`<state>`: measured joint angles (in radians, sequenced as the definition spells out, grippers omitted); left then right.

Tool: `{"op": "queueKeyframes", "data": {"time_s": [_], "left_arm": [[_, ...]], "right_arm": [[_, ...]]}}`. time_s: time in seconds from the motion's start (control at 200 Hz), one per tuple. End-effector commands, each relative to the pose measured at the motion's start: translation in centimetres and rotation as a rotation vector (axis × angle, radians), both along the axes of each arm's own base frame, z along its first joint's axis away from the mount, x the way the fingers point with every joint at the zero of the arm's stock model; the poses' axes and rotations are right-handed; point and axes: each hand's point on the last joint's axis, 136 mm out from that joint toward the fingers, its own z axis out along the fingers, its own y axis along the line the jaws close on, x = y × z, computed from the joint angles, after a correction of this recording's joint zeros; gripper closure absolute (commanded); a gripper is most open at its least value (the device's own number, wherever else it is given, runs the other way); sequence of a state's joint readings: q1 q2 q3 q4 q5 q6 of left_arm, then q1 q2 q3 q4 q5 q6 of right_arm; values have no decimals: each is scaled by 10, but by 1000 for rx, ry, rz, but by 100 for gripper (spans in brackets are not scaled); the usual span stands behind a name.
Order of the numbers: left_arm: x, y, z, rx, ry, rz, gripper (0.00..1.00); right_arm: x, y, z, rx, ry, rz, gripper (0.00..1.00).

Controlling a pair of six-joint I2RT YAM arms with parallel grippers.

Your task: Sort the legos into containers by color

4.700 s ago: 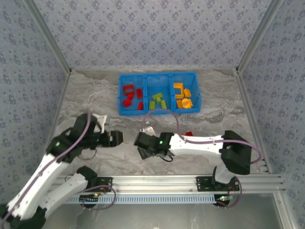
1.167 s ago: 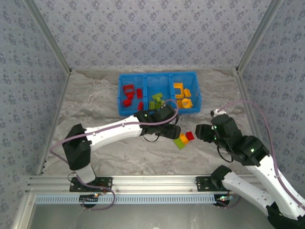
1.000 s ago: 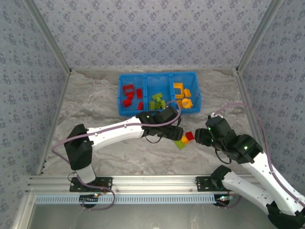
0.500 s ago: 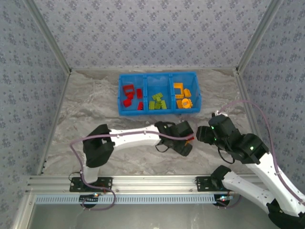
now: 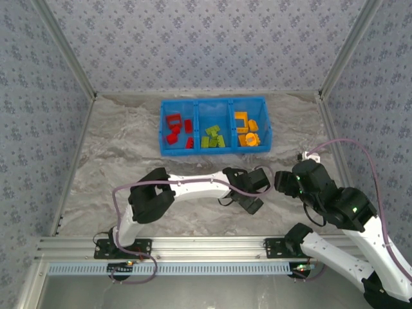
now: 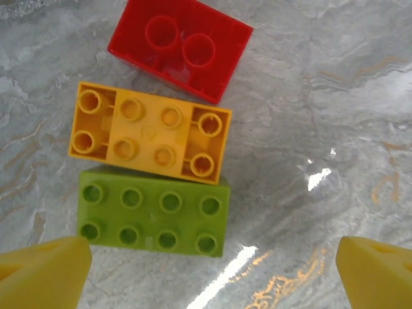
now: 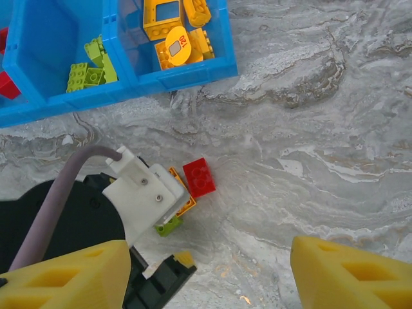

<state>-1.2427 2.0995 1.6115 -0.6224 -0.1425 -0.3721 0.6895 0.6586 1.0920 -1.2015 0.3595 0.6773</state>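
Three loose legos lie side by side on the marble table: a red brick (image 6: 180, 48), an orange-yellow brick (image 6: 151, 132) and a lime green brick (image 6: 152, 210). My left gripper (image 6: 212, 283) hovers directly above them, open wide, with nothing between its yellow fingertips (image 6: 45, 273). From above, the left gripper (image 5: 253, 192) covers these bricks. My right gripper (image 5: 281, 182) hangs just right of it, open and empty. Its wrist view shows the red brick (image 7: 199, 177), the orange-yellow brick (image 7: 185, 196) and the green brick (image 7: 168, 224) partly under the left wrist. The blue container (image 5: 215, 149) stands behind.
The bin holds red legos (image 5: 177, 129) in its left compartment, green legos (image 5: 212, 137) in the middle and orange-yellow legos (image 5: 248, 132) on the right. The left arm (image 5: 193, 187) stretches across the table's near middle. Patterned walls enclose the table.
The left arm has reached further right and now covers the three bricks, its jaws spread wide. The right gripper has drawn back slightly to the right and closed a little.
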Motion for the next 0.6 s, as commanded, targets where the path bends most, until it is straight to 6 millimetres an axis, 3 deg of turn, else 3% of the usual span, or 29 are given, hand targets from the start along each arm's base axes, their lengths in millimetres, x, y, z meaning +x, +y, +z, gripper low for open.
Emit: {"op": "queueKeyframes", "data": {"time_s": [0.0, 0.405, 0.595], "left_arm": [[11, 3, -5, 24, 9, -14, 2], [6, -2, -27, 46, 52, -39, 8], [7, -3, -30, 41, 53, -24, 29]], "right_arm": [[0, 3, 11, 37, -26, 5, 31], [-3, 13, 1, 60, 15, 43, 30], [-14, 4, -8, 56, 45, 27, 30]]}}
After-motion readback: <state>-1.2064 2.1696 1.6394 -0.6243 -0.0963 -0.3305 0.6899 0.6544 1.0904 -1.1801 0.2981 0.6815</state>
